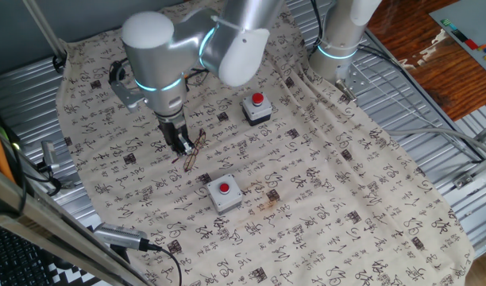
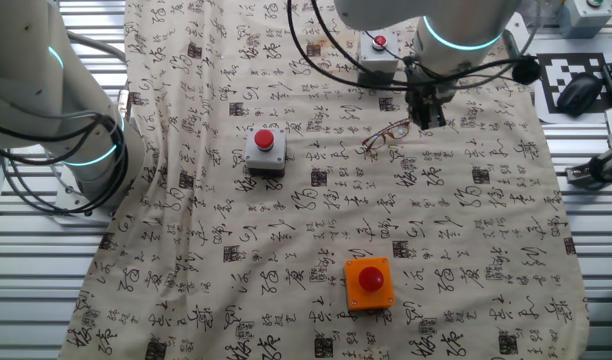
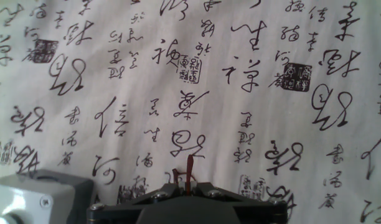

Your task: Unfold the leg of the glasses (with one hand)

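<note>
From one fixed view, the end effector (image 1: 182, 145) stands low over the cloth-covered counter (image 1: 346, 206), and the glasses (image 1: 194, 152) are at its 4 o'clock, touching the fingertips. A grey button box (image 1: 224, 193) sits at 5 o'clock, another (image 1: 257, 109) at 2 o'clock.

The other fixed view puts the glasses (image 2: 387, 134) at 8 o'clock of the end effector (image 2: 425, 120), frame held up off the cloth.

In the hand view the fingers (image 3: 206, 194) appear drawn together on a thin reddish leg (image 3: 190, 172). The carrying of the glasses looks to be in hand; next, the whole glasses should move along with the gripper.
</note>
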{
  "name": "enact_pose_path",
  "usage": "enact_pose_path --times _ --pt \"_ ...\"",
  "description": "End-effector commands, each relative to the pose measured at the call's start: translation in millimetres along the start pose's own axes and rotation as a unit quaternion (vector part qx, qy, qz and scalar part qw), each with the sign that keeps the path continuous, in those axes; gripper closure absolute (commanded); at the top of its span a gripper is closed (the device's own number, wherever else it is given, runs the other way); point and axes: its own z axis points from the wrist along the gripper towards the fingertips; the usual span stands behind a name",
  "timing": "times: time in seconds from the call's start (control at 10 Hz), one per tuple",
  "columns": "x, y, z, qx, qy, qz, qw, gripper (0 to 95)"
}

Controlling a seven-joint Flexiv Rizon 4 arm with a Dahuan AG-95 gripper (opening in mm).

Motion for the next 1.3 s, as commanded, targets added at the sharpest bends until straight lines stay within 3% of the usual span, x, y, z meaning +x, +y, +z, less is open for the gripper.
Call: enact_pose_path --times 0.1,0.7,1.1,1.3 --pt "2.7 -4.7 -6.1 0.000 0.002 -0.013 0.9999 95.0" --pt "15.7 -19.4 -46.7 -0.002 0.011 -0.047 0.9988 95.0" --pt "13.7 -23.9 -71.5 -0.003 0.020 -0.068 0.9975 95.0" --pt "13.7 -23.9 -71.5 -0.002 0.019 -0.077 0.9968 95.0"
